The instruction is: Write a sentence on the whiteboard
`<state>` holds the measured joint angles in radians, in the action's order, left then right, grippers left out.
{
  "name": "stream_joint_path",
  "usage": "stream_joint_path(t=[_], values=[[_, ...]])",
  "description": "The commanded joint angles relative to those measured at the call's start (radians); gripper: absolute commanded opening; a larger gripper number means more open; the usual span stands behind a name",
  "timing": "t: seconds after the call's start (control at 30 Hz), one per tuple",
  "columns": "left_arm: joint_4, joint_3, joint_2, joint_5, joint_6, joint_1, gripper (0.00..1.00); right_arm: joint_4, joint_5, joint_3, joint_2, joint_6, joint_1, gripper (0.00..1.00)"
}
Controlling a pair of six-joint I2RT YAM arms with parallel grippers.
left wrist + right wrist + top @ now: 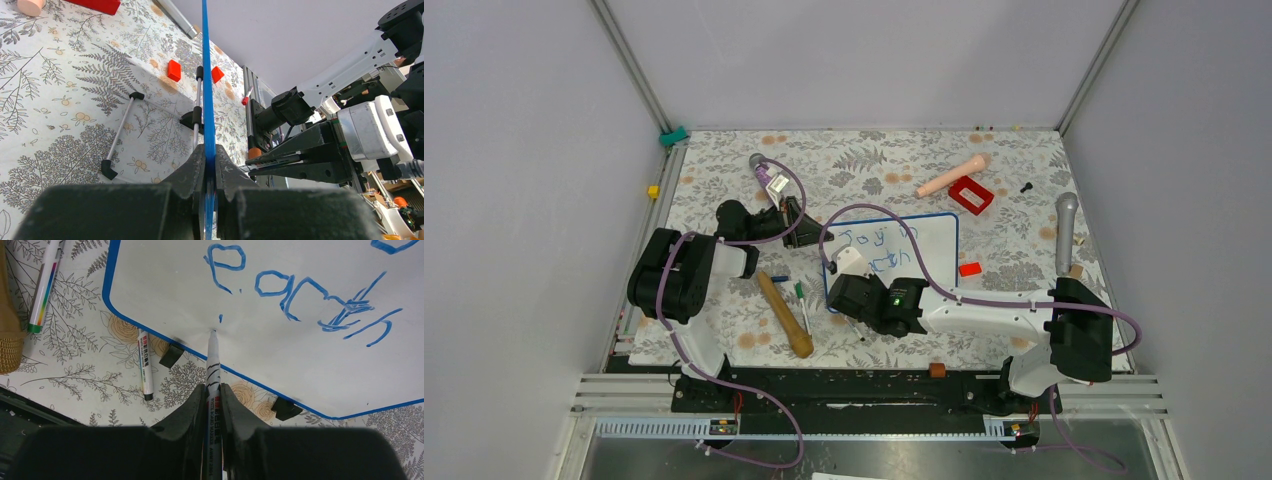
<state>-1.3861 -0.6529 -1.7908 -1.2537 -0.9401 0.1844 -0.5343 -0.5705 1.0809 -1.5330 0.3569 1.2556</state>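
Left jaws clamp whiteboard [325, 370] frame; right jaws pinch marker [213, 365], tip down under sentence [350, 306] line two. Next: third line, steady strokes.

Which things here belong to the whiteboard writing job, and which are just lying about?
In use: whiteboard, its edge clamped by the left hand; sentence; marker in the right hand, tip on the board.

Lying about: green-tipped marker, black-tipped marker, wooden stick, pink stick, red box, red block, microphone.
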Motion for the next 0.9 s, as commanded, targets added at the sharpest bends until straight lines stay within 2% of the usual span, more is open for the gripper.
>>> stream_joint_path(t=[0.0, 0.27, 0.87], values=[[-0.085, -0.024, 0.005, -0.015, -0.012, 0.002, 0.00, -0.017, 0.011, 0.012, 0.000, 0.014, -0.007, 0.00], [-0.085, -0.022, 0.007, -0.015, -0.012, 0.002, 0.00, -0.019, -0.042, 0.048, 0.004, -0.014, -0.008, 0.00], [-0.085, -0.024, 0.005, -0.015, -0.012, 0.003, 0.00, 0.028, -0.013, 0.048, 0.008, -0.041, -0.040, 0.00]])
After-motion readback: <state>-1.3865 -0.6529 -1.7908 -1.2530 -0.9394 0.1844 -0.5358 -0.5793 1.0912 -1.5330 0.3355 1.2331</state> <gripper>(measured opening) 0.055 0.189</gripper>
